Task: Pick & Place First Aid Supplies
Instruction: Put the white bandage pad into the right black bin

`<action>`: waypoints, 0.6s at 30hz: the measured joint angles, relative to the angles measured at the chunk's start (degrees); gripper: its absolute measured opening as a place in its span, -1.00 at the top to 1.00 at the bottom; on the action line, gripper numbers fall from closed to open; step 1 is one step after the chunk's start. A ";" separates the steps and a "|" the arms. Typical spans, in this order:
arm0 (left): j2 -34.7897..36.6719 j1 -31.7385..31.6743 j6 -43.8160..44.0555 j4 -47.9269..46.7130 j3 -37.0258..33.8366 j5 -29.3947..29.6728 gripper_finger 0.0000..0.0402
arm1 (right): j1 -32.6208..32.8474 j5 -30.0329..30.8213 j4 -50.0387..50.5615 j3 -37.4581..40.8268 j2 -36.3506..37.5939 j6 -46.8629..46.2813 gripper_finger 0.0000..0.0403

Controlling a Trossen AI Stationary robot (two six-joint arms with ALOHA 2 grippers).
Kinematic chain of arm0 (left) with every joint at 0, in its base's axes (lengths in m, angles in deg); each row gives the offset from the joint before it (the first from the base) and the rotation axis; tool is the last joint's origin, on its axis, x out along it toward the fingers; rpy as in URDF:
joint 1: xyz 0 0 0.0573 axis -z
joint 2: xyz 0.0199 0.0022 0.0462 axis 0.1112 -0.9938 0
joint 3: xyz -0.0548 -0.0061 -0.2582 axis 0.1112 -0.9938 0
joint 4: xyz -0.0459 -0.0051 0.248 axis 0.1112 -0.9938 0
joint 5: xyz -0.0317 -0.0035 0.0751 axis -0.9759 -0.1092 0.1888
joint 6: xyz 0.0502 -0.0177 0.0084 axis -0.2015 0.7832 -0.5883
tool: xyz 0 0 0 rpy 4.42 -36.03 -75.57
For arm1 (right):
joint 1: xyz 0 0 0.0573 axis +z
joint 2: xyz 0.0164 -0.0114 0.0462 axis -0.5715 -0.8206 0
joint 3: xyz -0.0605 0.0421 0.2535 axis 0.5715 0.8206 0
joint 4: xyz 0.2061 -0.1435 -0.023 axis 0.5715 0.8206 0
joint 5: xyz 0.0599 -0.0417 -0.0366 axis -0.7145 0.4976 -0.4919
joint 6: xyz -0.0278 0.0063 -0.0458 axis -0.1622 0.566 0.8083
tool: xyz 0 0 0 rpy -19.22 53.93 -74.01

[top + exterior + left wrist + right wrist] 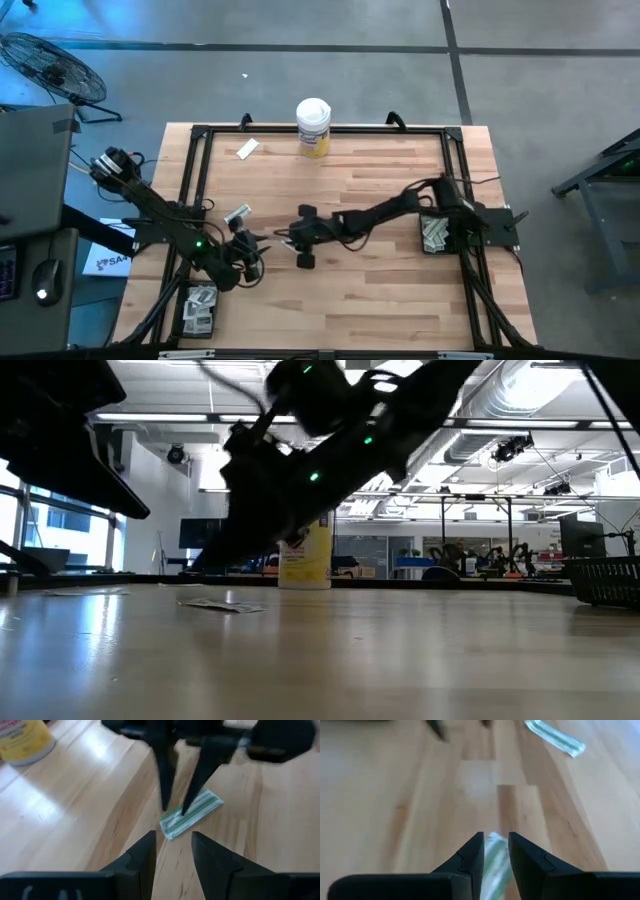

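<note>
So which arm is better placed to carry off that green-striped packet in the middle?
The right. Its pincer is part open just above the green-striped packet. The left pincer is open and empty, only facing the packet from short of it.

Bright overhead light — glare on table (60,815); low view arms backlit, wrist views blurred.

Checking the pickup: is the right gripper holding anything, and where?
No: right gripper is part open and empty, above a pale-green wrapper lying on the table.
</note>
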 joint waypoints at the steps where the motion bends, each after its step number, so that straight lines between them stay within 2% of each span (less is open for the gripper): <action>1: -0.03 0.02 0.63 -0.22 0.00 0.06 0.39 | -0.45 0.02 1.23 -1.44 -1.12 -0.50 0.59; 6: -0.04 0.00 1.58 -0.38 0.00 -0.14 0.39 | -1.55 1.83 8.38 -5.42 -3.90 -0.14 0.59; 12: -0.04 0.02 1.79 -0.35 0.00 0.55 0.39 | -1.61 0.70 8.82 -5.37 -4.01 -0.78 0.59; 18: -0.04 0.00 2.09 -0.31 0.00 1.14 0.39 | -1.61 0.23 10.71 -5.43 -3.99 2.81 0.59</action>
